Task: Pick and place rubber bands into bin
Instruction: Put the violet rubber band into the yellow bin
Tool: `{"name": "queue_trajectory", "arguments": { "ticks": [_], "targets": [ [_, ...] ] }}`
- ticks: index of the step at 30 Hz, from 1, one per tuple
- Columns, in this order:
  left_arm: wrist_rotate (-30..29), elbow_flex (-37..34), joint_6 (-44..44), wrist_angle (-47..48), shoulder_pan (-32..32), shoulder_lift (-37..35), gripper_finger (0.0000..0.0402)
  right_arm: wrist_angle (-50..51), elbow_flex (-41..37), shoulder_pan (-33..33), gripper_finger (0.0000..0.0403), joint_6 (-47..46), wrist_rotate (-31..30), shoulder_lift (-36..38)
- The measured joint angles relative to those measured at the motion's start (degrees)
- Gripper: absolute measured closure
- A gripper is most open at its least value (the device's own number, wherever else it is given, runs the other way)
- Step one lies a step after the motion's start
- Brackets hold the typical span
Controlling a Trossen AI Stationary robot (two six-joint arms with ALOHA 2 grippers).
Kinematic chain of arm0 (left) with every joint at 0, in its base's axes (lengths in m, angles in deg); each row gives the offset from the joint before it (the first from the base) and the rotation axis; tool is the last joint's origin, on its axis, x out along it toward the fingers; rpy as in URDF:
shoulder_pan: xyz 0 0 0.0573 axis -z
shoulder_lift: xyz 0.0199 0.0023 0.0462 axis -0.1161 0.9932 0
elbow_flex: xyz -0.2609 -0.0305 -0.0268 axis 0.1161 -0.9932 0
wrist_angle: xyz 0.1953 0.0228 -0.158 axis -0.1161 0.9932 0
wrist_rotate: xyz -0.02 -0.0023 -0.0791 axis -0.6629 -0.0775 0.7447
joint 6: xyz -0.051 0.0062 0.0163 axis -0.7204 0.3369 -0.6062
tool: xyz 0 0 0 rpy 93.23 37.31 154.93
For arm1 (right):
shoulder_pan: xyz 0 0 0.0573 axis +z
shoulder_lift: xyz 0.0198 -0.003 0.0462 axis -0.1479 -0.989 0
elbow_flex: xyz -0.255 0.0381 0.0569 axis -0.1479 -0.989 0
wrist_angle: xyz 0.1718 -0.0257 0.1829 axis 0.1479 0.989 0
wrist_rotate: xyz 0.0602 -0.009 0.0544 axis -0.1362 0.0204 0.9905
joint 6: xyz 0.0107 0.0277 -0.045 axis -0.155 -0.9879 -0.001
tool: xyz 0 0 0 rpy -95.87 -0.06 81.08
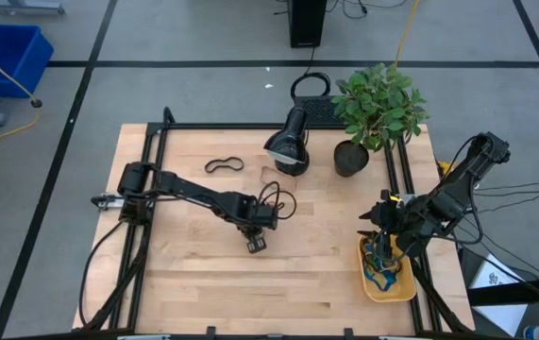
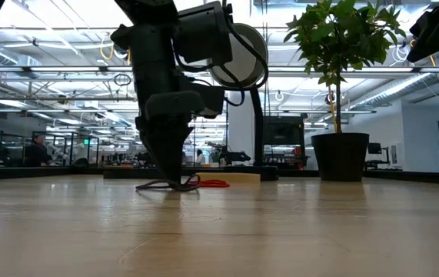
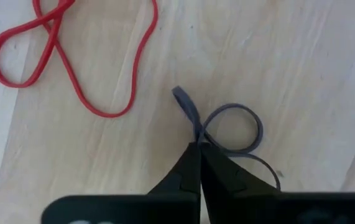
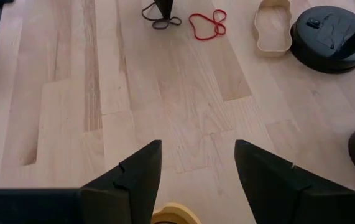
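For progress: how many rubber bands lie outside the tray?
4: grey one in the left hand, red one beside it, tan one by the lamp, black one apart. More may be hidden.

Non-task stuff: potted plant [image 1: 375, 109] at the table's [image 1: 203, 283] far right corner, dark pot on the wood. Black lamp [image 1: 289, 142] just left of it, head tilted over the table. Blue crate [image 1: 7, 57] on the floor, far left, well off the table. Black box [image 1: 308, 21] on the floor beyond the far edge.
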Motion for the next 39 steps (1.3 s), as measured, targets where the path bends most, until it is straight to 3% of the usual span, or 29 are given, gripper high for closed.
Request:
{"name": "queue_trajectory", "arguments": {
  "ticks": [17,23,33,39],
  "targets": [
    [0.86,-0.02,1.58,0.06,0.46,-2.76,0.0400,-1.93,-0.02,0.00,0.0206,-0.26,-0.09,-0.02],
    [2.34,0.54,1.56,-3.64,0.92,-5.50,0.0401,-9.56,-0.04,-0.05,0.0206,7.62,-0.54,-0.19],
    [2.23,3.09,2.34,-18.08,2.04,-10.74,0.0401,-38.44,-8.92,-5.69,0.0206,25.01,-2.79,-0.28],
    [2.18,3.04,2.50,-26.07,2.03,-10.98,0.0401,-63.59,-17.87,-11.62,0.0206,31.87,6.11,-1.01]
  ]
}}
